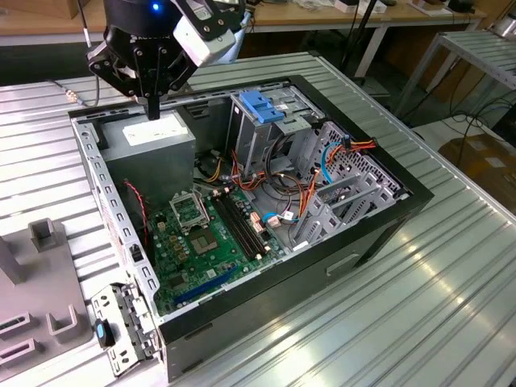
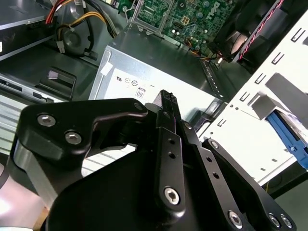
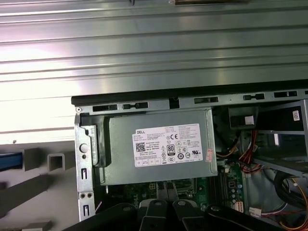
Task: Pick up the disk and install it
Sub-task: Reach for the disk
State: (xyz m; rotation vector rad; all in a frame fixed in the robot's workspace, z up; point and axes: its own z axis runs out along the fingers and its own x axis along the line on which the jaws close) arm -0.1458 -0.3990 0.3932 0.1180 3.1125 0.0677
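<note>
Ribbed metal tabletop is occupied by a computer case, over whose labelled grey box the gripper is held, jaws pressed together and empty, the disk being seen outside the case wall, well apart.

Over power supply: gripper hangs just above its top.
Over motherboard: open from above.
Beside drive cage: cables crowd the gap.

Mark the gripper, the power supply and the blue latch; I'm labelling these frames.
gripper (image 1: 153,111), exterior view, its fingertips.
power supply (image 3: 159,146), first wrist view, on its white label.
blue latch (image 1: 260,106), exterior view, on its flat top.
</note>
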